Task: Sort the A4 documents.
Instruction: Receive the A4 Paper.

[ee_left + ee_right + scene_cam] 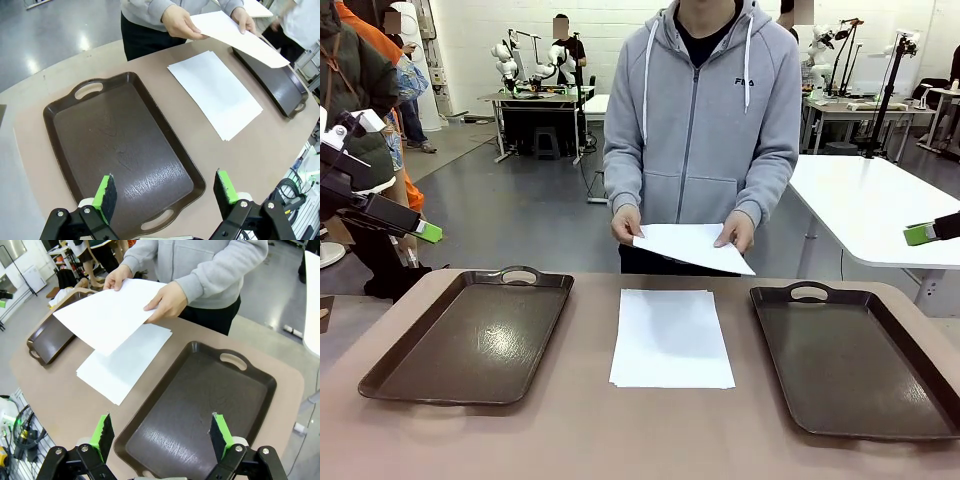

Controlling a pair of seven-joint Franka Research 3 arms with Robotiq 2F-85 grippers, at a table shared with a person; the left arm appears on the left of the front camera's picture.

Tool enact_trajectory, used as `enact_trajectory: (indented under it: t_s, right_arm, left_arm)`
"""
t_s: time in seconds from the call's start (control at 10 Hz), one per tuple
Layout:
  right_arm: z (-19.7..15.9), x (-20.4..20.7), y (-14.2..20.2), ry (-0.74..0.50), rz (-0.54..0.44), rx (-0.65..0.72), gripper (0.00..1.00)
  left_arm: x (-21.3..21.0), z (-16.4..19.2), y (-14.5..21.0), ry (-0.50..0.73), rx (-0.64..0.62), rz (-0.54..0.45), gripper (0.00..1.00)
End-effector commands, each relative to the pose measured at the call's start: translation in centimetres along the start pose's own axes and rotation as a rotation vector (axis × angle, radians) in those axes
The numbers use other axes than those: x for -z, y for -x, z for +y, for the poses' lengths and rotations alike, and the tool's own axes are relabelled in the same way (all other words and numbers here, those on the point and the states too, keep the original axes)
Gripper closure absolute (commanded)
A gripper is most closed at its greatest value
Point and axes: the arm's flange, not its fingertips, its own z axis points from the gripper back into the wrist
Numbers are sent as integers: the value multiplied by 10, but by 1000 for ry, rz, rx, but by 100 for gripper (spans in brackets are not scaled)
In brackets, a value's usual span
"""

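Observation:
A stack of white A4 documents (672, 338) (215, 92) (124, 363) lies flat in the middle of the table between two dark brown trays. The person at the far side holds one more sheet (692, 246) (237, 36) (106, 314) with both hands, tilted above the stack. My left gripper (166, 189) hangs open over the near end of the left tray (470, 335) (120, 145), nothing between its fingers; its green pad (428, 232) shows at picture left. My right gripper (161, 434) is open above the right tray (855, 360) (200, 405); its pad (919, 234) shows at far right.
The tan table (620, 430) has rounded corners. The person in a grey hoodie (705, 110) stands close to its far edge. A white table (880, 205) stands behind at the right. Cables and gear (15, 427) lie below the table edge.

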Motion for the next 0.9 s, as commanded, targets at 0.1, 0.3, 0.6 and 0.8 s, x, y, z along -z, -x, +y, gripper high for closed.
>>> enact_trajectory:
  t_s: [0.1,0.3,0.6,0.8]
  right_arm:
    - [-2,3,1,-10,-3,-3,0]
    - [-2,3,1,-10,-3,-3,0]
    - [-2,3,1,-10,-3,-3,0]
    - [-2,3,1,-10,-3,-3,0]
  left_arm:
    - [0,0,0,-1,4,1,0]
    - [0,0,0,-1,4,1,0]
    - [0,0,0,-1,4,1,0]
    - [0,0,0,-1,4,1,0]
